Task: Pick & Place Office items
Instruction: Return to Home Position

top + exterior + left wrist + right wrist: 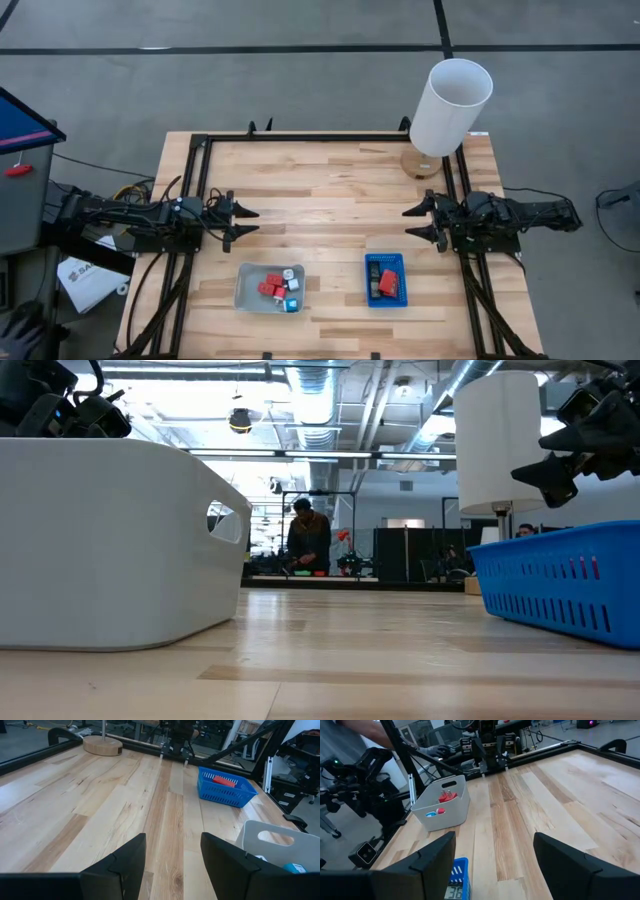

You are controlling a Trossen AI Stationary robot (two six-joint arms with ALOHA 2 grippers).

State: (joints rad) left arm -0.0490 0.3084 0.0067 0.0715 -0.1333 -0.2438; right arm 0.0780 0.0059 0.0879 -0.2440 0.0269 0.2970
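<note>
High view has both arms at the side edges of the surface [330, 190], the left tool [250, 221] and the right tool [408, 222] each with fingers apart and nothing between them, well apart from the containers.

The office items lie in 2 containers near the front edge. Red blocks [270, 288] with white and cyan bits [291, 302] sit in the grey tray [248, 278]. A red timer [388, 283] and a black timer [374, 270] sit in the blue bin [392, 259].

These look like hard plastic pieces: light, stiff and smooth enough to slip. I would pinch each across its 2 flat flanks from above, keeping off the display face.

In the right wrist view a pale display [454, 892] shows digits I read as 36, not surely. The white cylinder [449, 107] bears no legible writing.
</note>
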